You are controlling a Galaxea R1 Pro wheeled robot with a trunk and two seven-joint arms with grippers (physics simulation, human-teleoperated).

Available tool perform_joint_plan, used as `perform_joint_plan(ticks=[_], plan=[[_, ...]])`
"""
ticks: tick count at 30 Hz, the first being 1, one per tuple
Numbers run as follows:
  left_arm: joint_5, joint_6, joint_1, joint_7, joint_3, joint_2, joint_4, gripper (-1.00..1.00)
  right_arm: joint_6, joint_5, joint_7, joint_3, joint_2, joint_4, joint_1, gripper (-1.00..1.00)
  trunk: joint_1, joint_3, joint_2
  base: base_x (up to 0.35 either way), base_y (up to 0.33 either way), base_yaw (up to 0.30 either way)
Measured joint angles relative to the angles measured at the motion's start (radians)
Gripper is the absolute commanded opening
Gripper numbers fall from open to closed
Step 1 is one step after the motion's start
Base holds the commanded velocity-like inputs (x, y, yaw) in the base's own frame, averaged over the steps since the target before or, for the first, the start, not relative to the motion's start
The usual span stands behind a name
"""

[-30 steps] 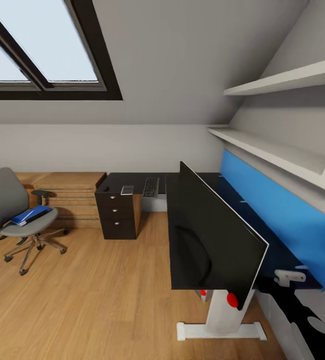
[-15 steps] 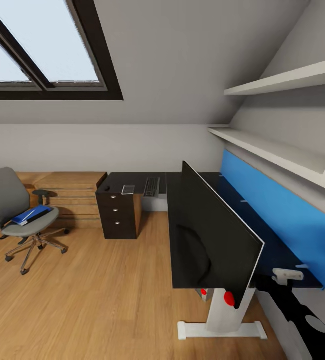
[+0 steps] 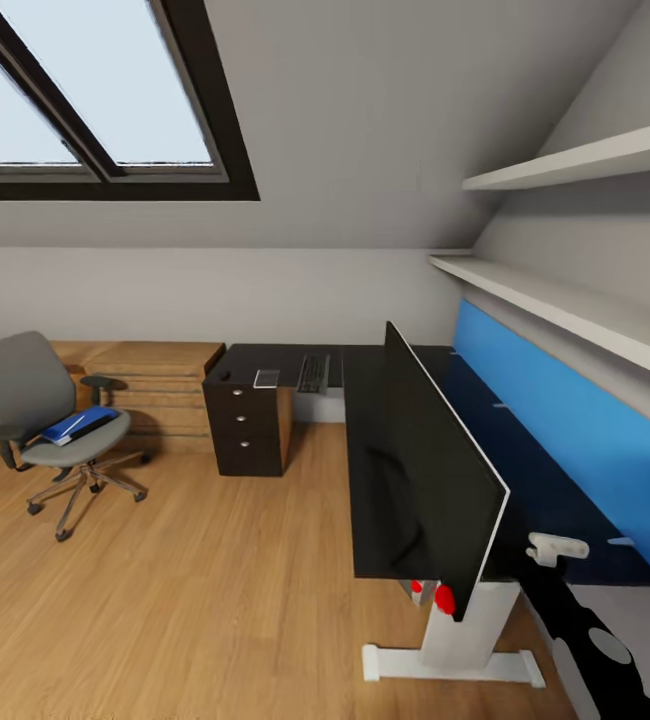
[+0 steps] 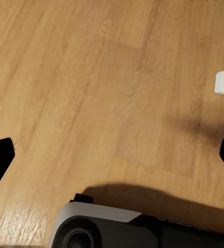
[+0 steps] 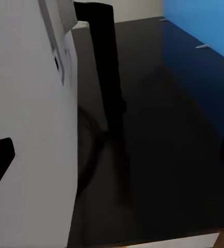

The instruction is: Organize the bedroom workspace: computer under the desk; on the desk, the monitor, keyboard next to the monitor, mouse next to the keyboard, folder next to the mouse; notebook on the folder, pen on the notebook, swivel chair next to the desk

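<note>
Black and glossy, the desk (image 3: 585, 520) holds the wide monitor (image 3: 435, 480), standing upright on its near end. Over the last second the whole head view has slid slightly, so the camera has turned; the monitor itself has turned too. The right gripper (image 3: 555, 548) hovers behind the monitor, its fingers spread and empty. The left gripper (image 4: 112, 155) hangs open above bare wood floor. The blue folder (image 3: 77, 424) lies on the swivel chair (image 3: 45, 420), the keyboard (image 3: 313, 373) on the desk's far end. The monitor step looks unfinished.
</note>
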Motion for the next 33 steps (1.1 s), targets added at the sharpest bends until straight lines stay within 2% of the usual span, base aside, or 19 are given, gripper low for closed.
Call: perform_joint_plan(ticks=[5, 16, 33], plan=[[0.0, 0.0, 0.0, 0.0, 0.0, 0.0, 0.0, 1.0, 0.0, 0.0, 0.0, 0.0, 0.001, -0.001, 0.0, 1.0, 0.0, 0.0, 0.0, 0.0, 0.0, 0.2], [0.0, 0.0, 0.0, 0.0, 0.0, 0.0, 0.0, 1.0, 0.0, 0.0, 0.001, -0.001, 0.002, 0.001, 0.0, 1.0, 0.0, 0.0, 0.0, 0.0, 0.0, 0.053], [0.0, 0.0, 0.0, 0.0, 0.002, 0.001, 0.0, 1.0, 0.0, 0.0, 0.001, -0.002, 0.002, 0.002, 0.0, 1.0, 0.0, 0.0, 0.0, 0.0, 0.0, 0.168]])
